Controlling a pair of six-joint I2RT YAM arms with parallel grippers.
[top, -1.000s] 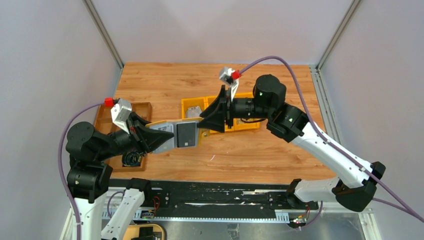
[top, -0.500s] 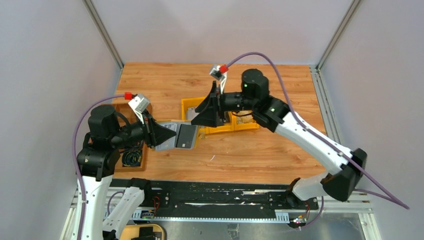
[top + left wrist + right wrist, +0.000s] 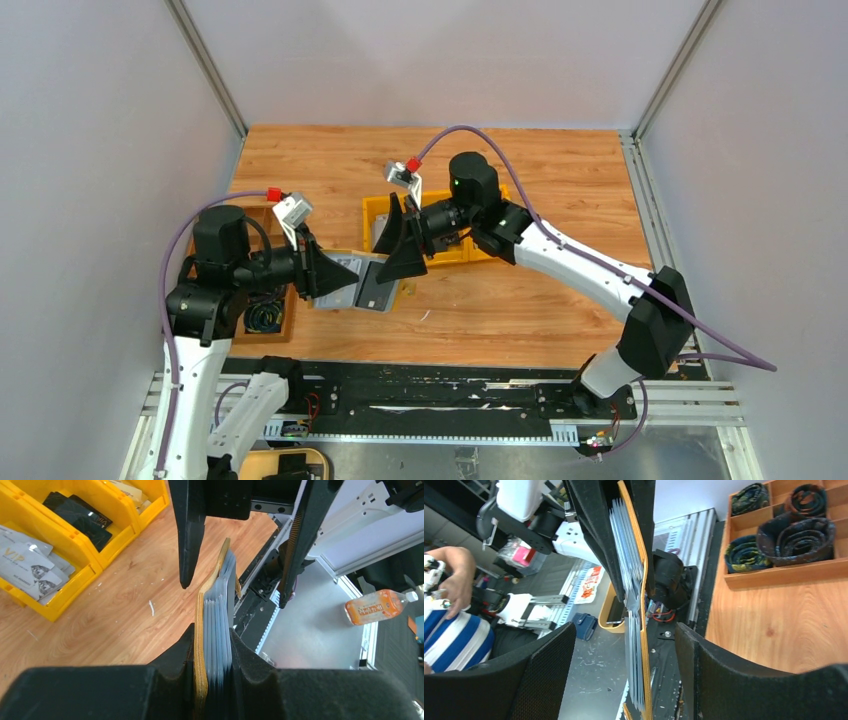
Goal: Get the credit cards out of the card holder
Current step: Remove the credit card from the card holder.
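Card holder (image 3: 372, 285) clamped in left gripper (image 3: 211, 630); right gripper (image 3: 624, 640) spread around it; binned cards (image 3: 25, 565) read VIP

Flat mustard-yellow card holder (image 3: 368, 285), grey layered pockets (image 3: 218, 625) inside; clamped at one end by left end effector (image 3: 345, 278); held clear above surface (image 3: 480, 310), grey face showing from overhead; free end poking between spread jaws of right end effector (image 3: 381, 265), touching neither.

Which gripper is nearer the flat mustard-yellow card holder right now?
Left. The left gripper is shut on one end of the mustard-yellow card holder; the right gripper, fingers open, straddles its free end without touching.
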